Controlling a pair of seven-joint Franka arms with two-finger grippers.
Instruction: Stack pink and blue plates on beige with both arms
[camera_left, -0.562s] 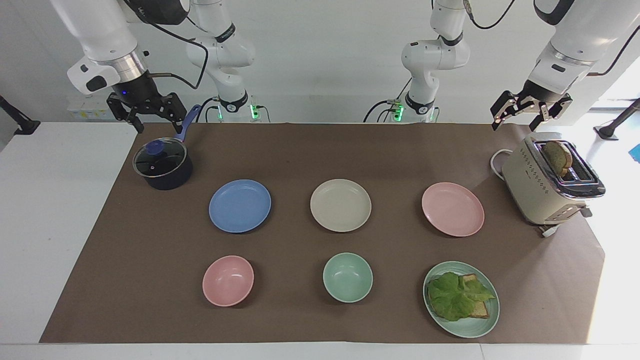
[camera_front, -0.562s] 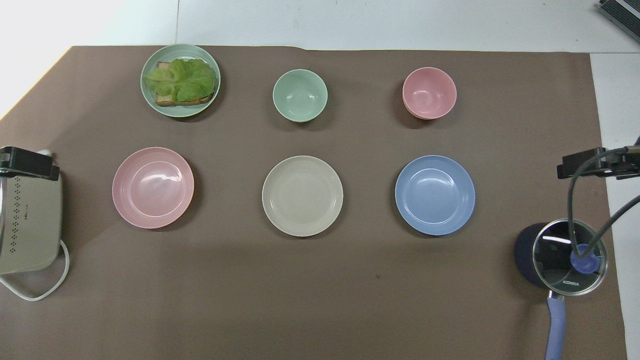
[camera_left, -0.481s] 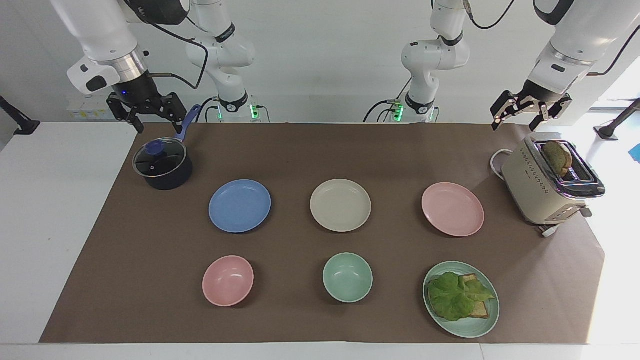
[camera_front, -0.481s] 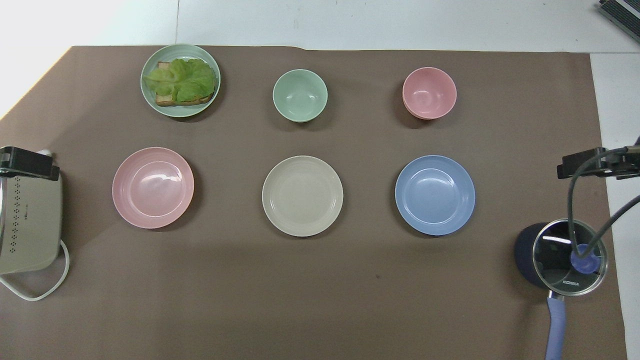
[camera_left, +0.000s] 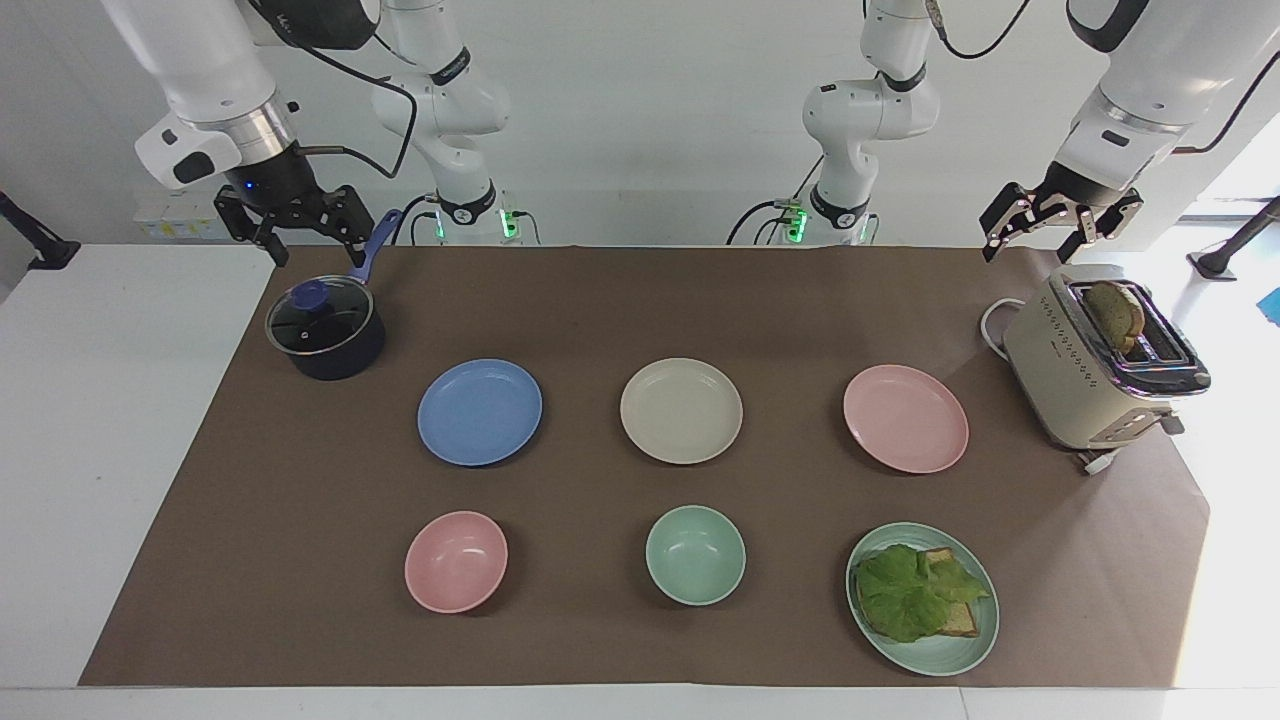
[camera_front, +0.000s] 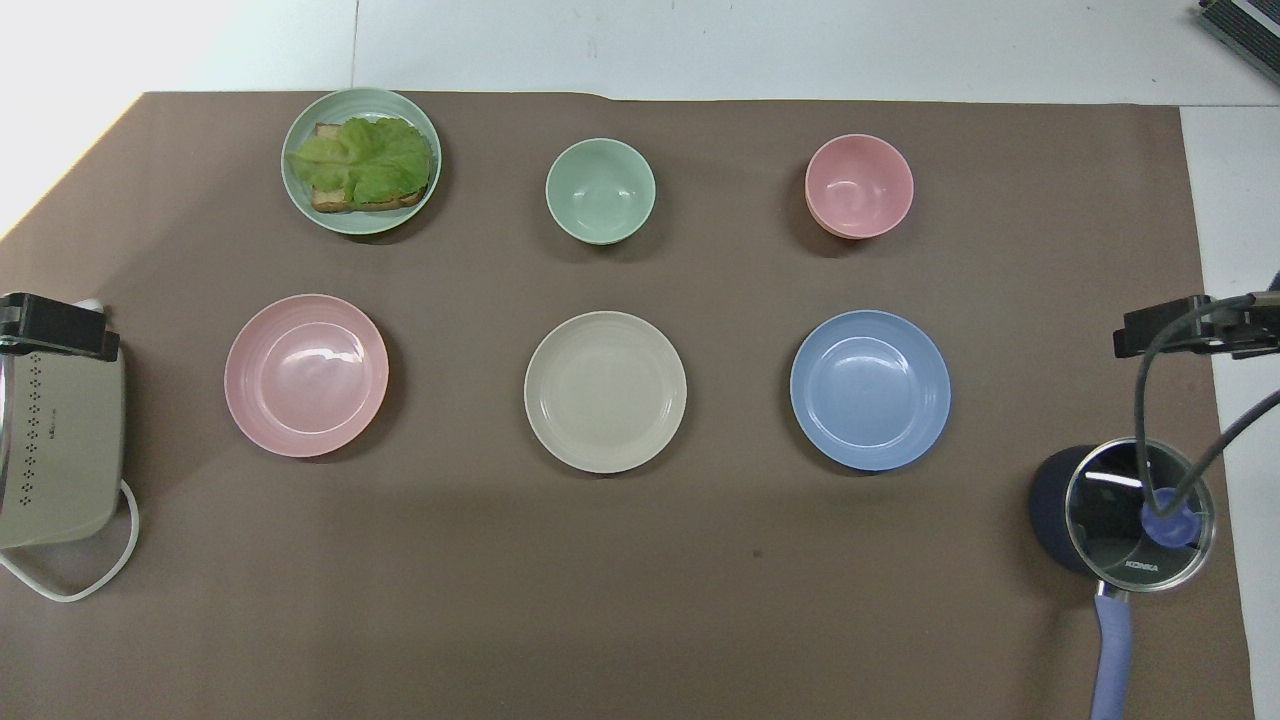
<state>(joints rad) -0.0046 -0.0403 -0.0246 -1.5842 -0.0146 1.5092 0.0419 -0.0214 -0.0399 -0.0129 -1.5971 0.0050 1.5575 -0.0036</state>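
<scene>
Three equal plates lie in a row across the brown mat. The beige plate (camera_left: 681, 410) (camera_front: 605, 392) is in the middle. The blue plate (camera_left: 480, 411) (camera_front: 870, 390) lies toward the right arm's end and the pink plate (camera_left: 906, 418) (camera_front: 306, 375) toward the left arm's end. All three are bare and apart from each other. My right gripper (camera_left: 315, 250) hangs open high up near a dark pot. My left gripper (camera_left: 1035, 245) hangs open above the mat's edge beside the toaster. Neither holds anything.
A lidded dark pot (camera_left: 325, 330) (camera_front: 1120, 520) stands beside the blue plate and a cream toaster (camera_left: 1075, 385) (camera_front: 60, 460) with bread in it beside the pink plate. Farther from the robots sit a pink bowl (camera_left: 456, 561), a green bowl (camera_left: 695, 554) and a green plate (camera_left: 940, 665) with lettuce on toast.
The right gripper has stayed still near the pot. The plates and the left arm have not moved.
</scene>
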